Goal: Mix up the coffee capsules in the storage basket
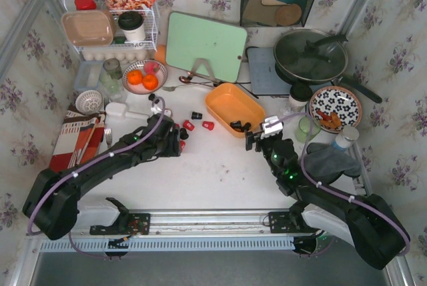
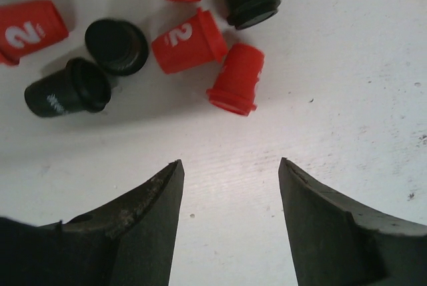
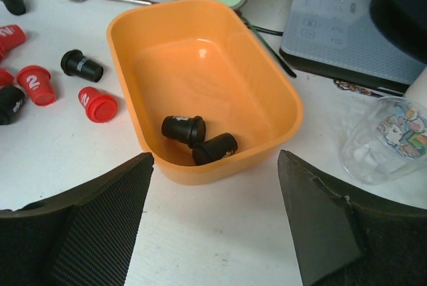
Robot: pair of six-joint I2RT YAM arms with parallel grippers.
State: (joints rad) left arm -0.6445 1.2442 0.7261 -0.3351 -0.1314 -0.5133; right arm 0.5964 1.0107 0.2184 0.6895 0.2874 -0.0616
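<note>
Loose coffee capsules (image 2: 190,43), red and black, lie on their sides on the white table (image 1: 213,173) left of the basket; the left wrist view crops several at its top and left edges, and from above the left gripper (image 2: 230,163) masks part of the cluster, so no count is possible. The storage basket (image 3: 200,66) sits mid-table, its long axis running far-left to near-right, one short end facing the right gripper (image 3: 215,155), with two black capsules toppled against that end's wall. Both grippers gape wide, nothing between the fingers.
</note>
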